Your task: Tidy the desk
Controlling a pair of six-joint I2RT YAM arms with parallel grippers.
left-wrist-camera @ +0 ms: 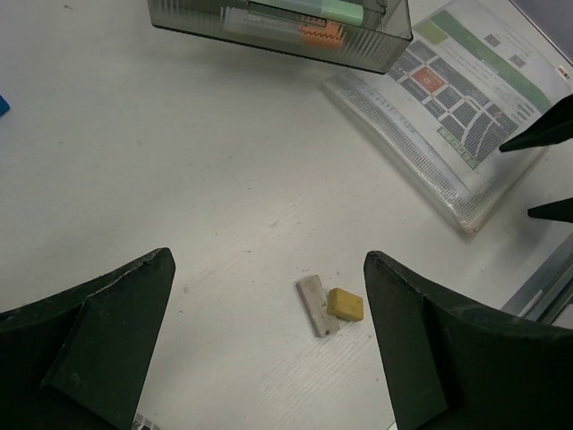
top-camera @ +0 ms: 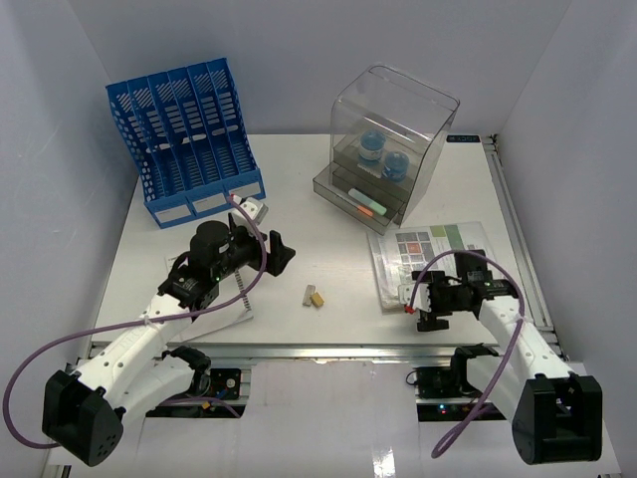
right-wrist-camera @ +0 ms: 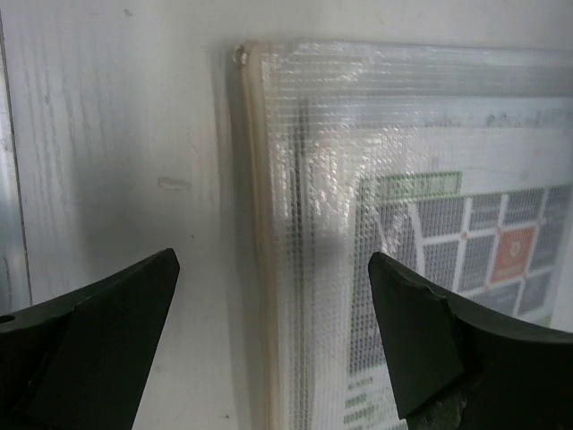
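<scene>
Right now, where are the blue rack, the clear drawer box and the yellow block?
blue rack [top-camera: 184, 129], top view, slotted dividers.
clear drawer box [top-camera: 390, 105], top view, upper wall.
yellow block [left-wrist-camera: 345, 305], left wrist view, top face.

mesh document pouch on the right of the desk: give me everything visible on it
The document pouch is clear plastic with a woven grid texture and a pale bound edge. Inside, a printed sheet: green header bar, plan of grey blocks, one red. It lies flat on the desk, right of centre, in front of the clear drawer box. The open right gripper straddles its left edge; contact unclear.
</scene>
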